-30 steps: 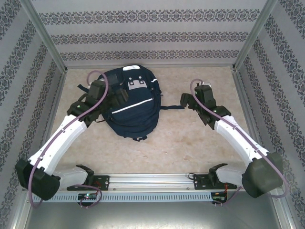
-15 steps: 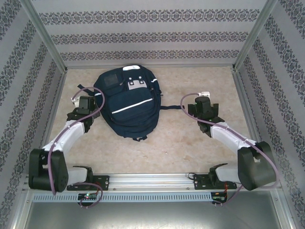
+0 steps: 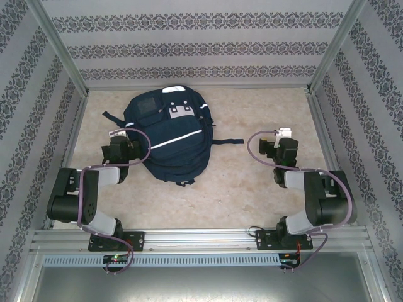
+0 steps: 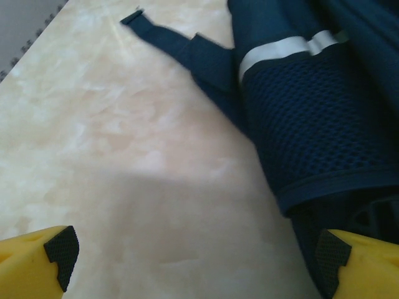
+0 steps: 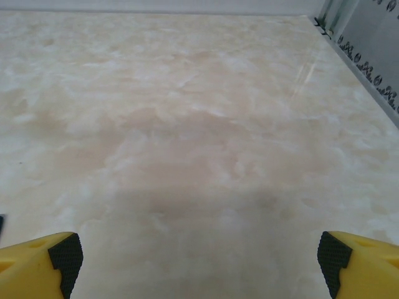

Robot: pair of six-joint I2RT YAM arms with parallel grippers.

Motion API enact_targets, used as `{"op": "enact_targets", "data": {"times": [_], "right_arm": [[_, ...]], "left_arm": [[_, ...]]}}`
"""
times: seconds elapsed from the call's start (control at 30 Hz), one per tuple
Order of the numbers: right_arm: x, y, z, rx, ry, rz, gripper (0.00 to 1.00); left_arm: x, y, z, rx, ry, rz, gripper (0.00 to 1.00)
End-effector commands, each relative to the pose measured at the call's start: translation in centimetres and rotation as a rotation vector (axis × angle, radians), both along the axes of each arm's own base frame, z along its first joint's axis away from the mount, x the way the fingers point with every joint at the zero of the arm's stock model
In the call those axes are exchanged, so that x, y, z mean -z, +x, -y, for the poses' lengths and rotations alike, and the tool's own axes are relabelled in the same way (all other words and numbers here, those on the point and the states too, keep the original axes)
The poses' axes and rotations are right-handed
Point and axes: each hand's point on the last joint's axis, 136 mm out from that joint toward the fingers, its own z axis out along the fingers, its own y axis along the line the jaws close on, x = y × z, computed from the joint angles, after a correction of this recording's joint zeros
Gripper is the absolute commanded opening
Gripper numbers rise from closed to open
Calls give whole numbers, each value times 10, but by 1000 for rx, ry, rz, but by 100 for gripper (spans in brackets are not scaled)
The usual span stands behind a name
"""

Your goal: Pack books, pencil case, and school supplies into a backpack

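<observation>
The backpack [image 3: 169, 135] was big, round and made of soft navy cloth. It had a thin white stripe [image 3: 175, 141] across its front and small grey patches [image 3: 181, 112] near its top. It lay flat on the far left part of the tabletop [image 3: 252, 179]. A thin dark strap [image 3: 228, 141] stuck out from its right side.

In the left wrist view, the bag's side pocket [image 4: 315, 121] was made of bumpy net cloth full of tiny holes. A shiny white band [image 4: 280, 51] ran above it. A flat strap [image 4: 177, 43] lay on the tabletop beside it.

The tabletop was smooth and a bit shiny, cream and tan like marble. Walls [image 3: 201, 47] with grey flowery bands stood on three sides. Silver metal posts [image 3: 60, 50] stood at the corners. A metal rail [image 3: 201, 238] ran along the near edge.

The left arm [image 3: 79, 195] was folded up tight, with its elbel low near its base. The left fingers [image 3: 119, 142] sat just beside the bag's left side. They were yellow with black pads [image 4: 59, 252], spread wide apart, and held nothing. I cannot tell if the right one touched the bag.

The right arm [image 3: 318, 198] was folded up too. The right fingers [image 3: 281, 141] were well apart from the bag, over bare tabletop. They were also spread wide, with black pads [image 5: 65, 256], and held nothing. A purple cable [image 3: 255, 151] looped over each arm.
</observation>
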Motion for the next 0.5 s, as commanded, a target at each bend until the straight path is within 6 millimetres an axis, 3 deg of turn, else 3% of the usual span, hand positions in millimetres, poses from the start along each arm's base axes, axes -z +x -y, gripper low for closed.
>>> {"op": "enact_targets", "data": {"times": [0.0, 0.47], "right_arm": [[-26, 11, -22, -111, 60, 123, 98], [-25, 12, -22, -115, 58, 122, 98]], "left_arm": [[-17, 14, 27, 178, -14, 180, 100], [-17, 15, 27, 181, -28, 159, 99]]}}
